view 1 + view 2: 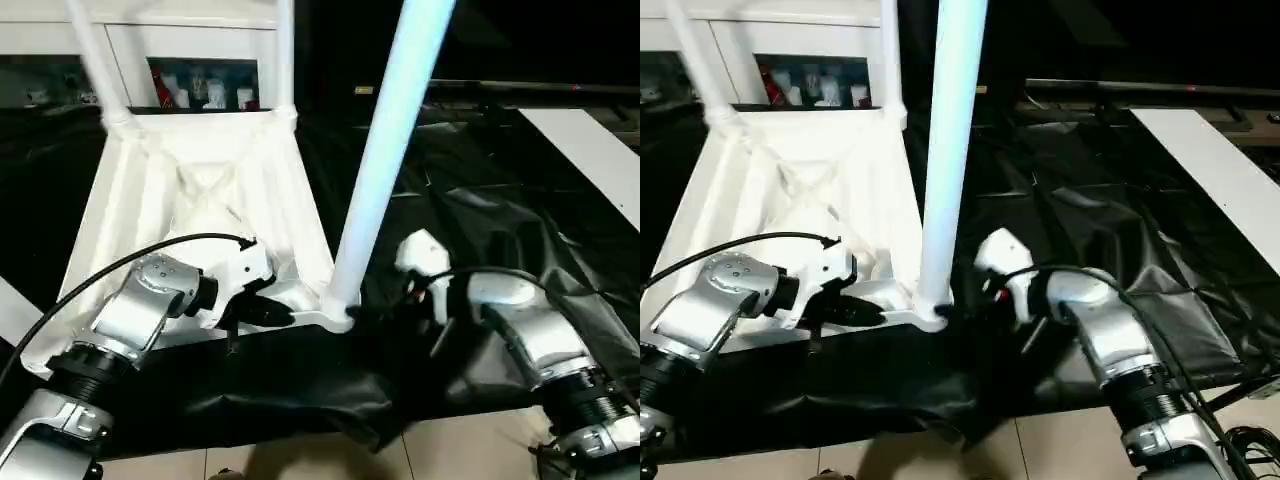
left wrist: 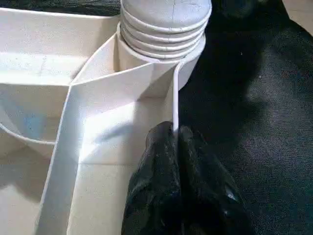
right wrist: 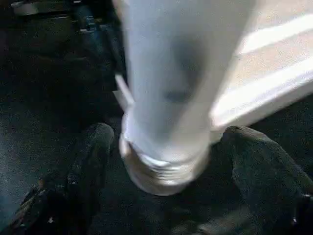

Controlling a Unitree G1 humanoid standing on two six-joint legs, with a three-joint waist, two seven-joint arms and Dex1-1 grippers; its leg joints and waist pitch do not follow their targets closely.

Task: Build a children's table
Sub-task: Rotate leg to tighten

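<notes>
The tabletop (image 1: 205, 215) lies upside down on the black-sheeted work table (image 1: 500, 230), filling the left and centre of the left eye view, its ribbed underside facing up. Three legs stand in it: two thin ones rise at the far corners in the upper left of the frame (image 1: 95, 60) and upper centre (image 1: 285, 55), and the near leg (image 1: 385, 150) rises from the corner socket (image 1: 335, 305) at the lower centre and leans toward the top of the frame. The left gripper (image 1: 278, 313) is at the lower left centre, just beside that socket; its two black fingers (image 2: 166, 186) are pressed together on the thin white edge wall of the tabletop, pinching it, as the left wrist view shows. The right gripper (image 3: 164, 161) is at the right of the near leg, low at its base; its fingers (image 3: 88, 166) are spread wide, one on each side of the leg's threaded end, apart from it. Behind the tabletop, at the top left, stands a white cabinet (image 1: 190, 45) with glass doors.
</notes>
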